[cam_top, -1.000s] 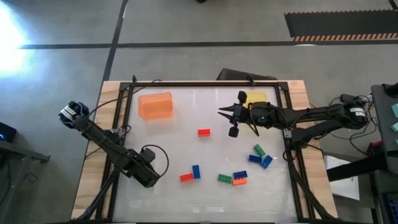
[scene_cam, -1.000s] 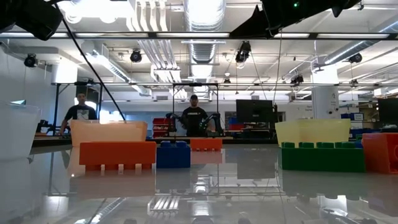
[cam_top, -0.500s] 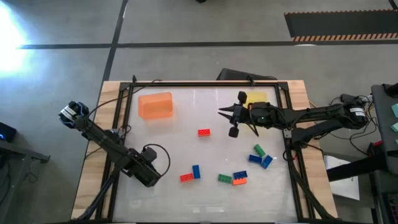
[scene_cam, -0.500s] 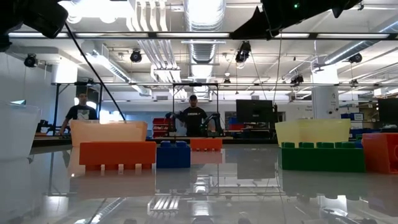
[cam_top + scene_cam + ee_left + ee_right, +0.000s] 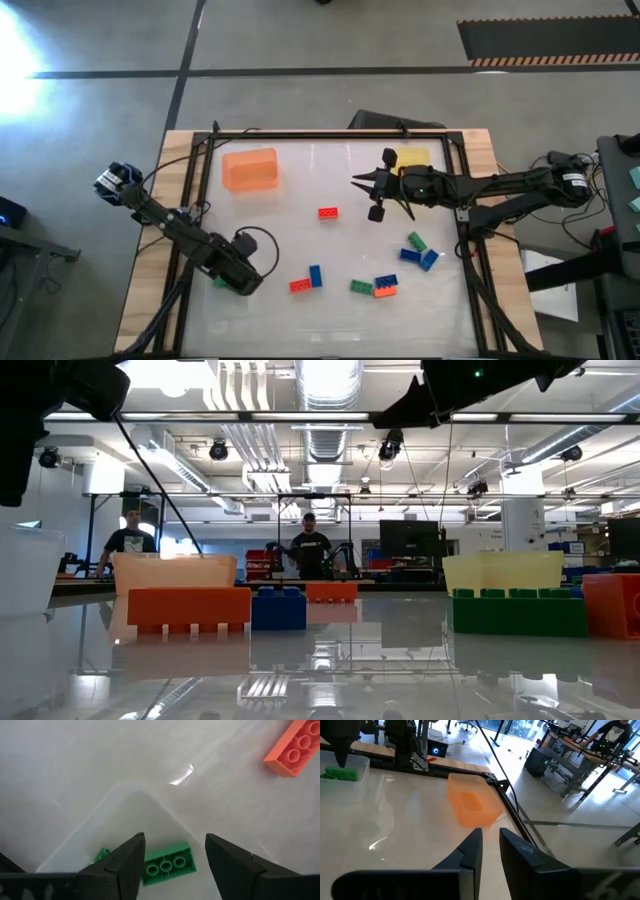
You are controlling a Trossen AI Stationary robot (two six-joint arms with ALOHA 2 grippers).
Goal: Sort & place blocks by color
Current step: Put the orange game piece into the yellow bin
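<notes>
Several small studded blocks lie flat on the white table: a red one [image 5: 328,213], a red [image 5: 299,285] and blue [image 5: 315,276] pair, a green one [image 5: 361,287], and a blue and green cluster [image 5: 416,250]. My left gripper [image 5: 243,278] hangs open over the clear tray's corner [image 5: 135,792]. A green block [image 5: 167,865] lies in the tray below the gap between its fingers, untouched, with a second green block [image 5: 102,855] beside it. My right gripper [image 5: 372,195] waits above the table's far right, its fingers a narrow gap apart [image 5: 490,842], holding nothing.
The orange tray [image 5: 250,168] stands at the far left. The yellow tray [image 5: 412,158] sits at the far right, partly under my right arm. A dark frame [image 5: 330,132] borders the table. An orange block [image 5: 295,745] lies just outside the clear tray. People stand far behind [image 5: 310,550].
My left arm has shifted a little toward the table's right, and a green block now shows in the clear tray beside it. In the low view, its dark body reaches lower at the left edge. My right arm has kept still.
</notes>
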